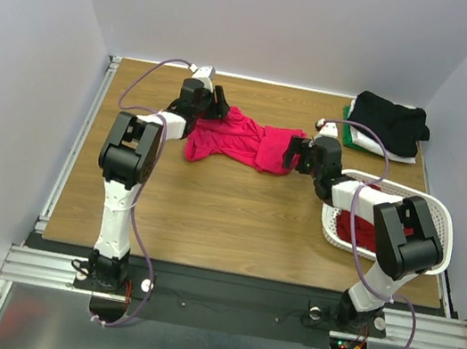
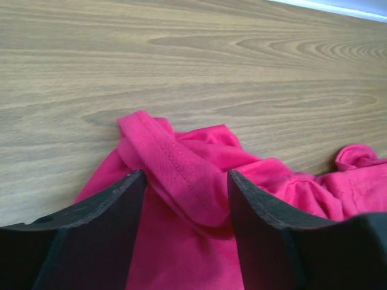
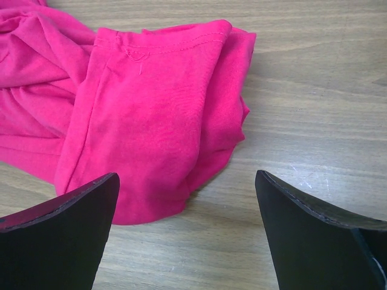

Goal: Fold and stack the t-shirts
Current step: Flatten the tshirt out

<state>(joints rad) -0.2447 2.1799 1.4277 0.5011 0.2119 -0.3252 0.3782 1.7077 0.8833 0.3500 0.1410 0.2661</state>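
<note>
While the pink-red t-shirt [image 1: 244, 140] lies crumpled upper-centre | likely step: grasp to spread | left gripper [image 2: 185, 176] parted astride hem [image 2: 175, 162], right gripper [image 3: 186, 176] wide open | next you pinch both ends.

Your wooden tabletop [image 1: 235, 216] carries three things. A bright pink-red t-shirt [image 1: 240, 139] lies crumpled on it toward the far side, about midway across, with one hemmed fold raised off the wood. At your far right corner sits a stack of folded t-shirts [image 1: 389, 122]: green lowest, white above it, black on top. A white perforated basket [image 1: 332, 221] rests by the right edge, nearer than the stack.
</note>
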